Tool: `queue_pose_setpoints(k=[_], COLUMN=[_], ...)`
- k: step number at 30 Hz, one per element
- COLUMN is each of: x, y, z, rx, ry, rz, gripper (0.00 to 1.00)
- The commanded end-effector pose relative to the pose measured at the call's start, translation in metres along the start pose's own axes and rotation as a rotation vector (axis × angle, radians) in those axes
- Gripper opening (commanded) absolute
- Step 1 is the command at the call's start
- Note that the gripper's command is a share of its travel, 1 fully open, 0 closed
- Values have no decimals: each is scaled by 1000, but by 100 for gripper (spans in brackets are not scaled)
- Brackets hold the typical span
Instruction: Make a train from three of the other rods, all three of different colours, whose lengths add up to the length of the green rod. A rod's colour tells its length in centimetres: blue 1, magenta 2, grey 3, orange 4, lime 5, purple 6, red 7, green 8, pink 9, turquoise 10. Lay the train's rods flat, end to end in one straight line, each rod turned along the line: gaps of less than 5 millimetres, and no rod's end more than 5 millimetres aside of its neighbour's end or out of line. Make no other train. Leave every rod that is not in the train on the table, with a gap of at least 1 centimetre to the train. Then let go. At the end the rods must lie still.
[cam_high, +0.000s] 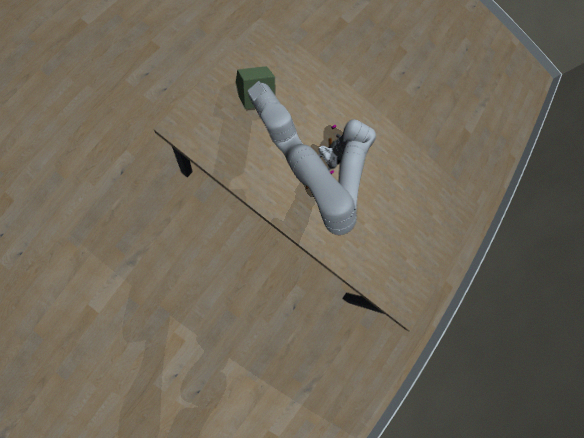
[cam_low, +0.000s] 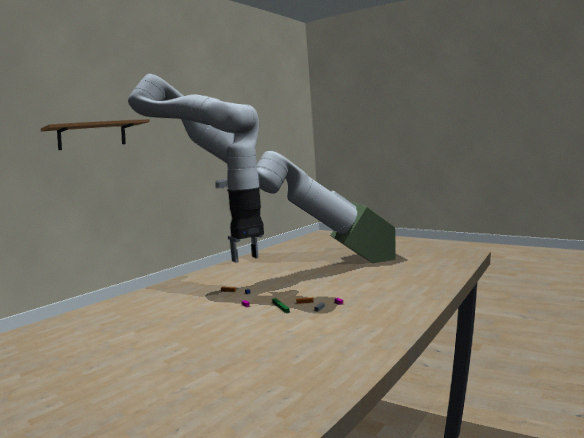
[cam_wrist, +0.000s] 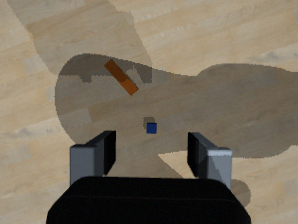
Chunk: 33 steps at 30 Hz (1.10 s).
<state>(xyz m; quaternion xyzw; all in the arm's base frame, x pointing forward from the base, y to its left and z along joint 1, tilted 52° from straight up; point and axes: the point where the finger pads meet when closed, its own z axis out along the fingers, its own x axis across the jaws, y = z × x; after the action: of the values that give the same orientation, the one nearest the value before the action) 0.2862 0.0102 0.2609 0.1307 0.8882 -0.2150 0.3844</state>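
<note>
A: Where is the blue rod (cam_wrist: 152, 128) sitting now?

B: It is lying flat on the table (cam_low: 150, 360), just beside one orange rod (cam_wrist: 121, 77), and the gripper (cam_wrist: 151, 150) is hanging well above it with the jaws spread wide and nothing between them. I judge the two rods are lying close because they are meant as train neighbours, though the orange one is lying at an angle, not in line.

A: And the green rod (cam_low: 280, 305)?

B: It is resting near the middle of the group, among the rest, likely as the length reference.

A: What is the exterior view giving you?

B: The whole set: two magenta rods (cam_low: 245, 303), a second orange rod (cam_low: 304, 300) and a grey rod (cam_low: 319, 306), none of which the wrist view is showing. The top view is hiding most of them under the arm (cam_high: 320, 175).
</note>
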Motion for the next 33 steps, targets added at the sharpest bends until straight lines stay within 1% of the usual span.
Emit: queue_pose_setpoints(k=[1, 7, 12, 17, 19, 33], x=[0, 4, 9, 17, 17, 46], y=[3, 14, 32, 56, 56, 140], z=[0, -1, -2, -3, -3, 6], rx=[1, 2, 4, 7, 7, 9], ry=[0, 2, 6, 9, 9, 6], rz=[5, 73, 183, 327, 327, 799], gripper=[100, 100, 100, 100, 100, 100])
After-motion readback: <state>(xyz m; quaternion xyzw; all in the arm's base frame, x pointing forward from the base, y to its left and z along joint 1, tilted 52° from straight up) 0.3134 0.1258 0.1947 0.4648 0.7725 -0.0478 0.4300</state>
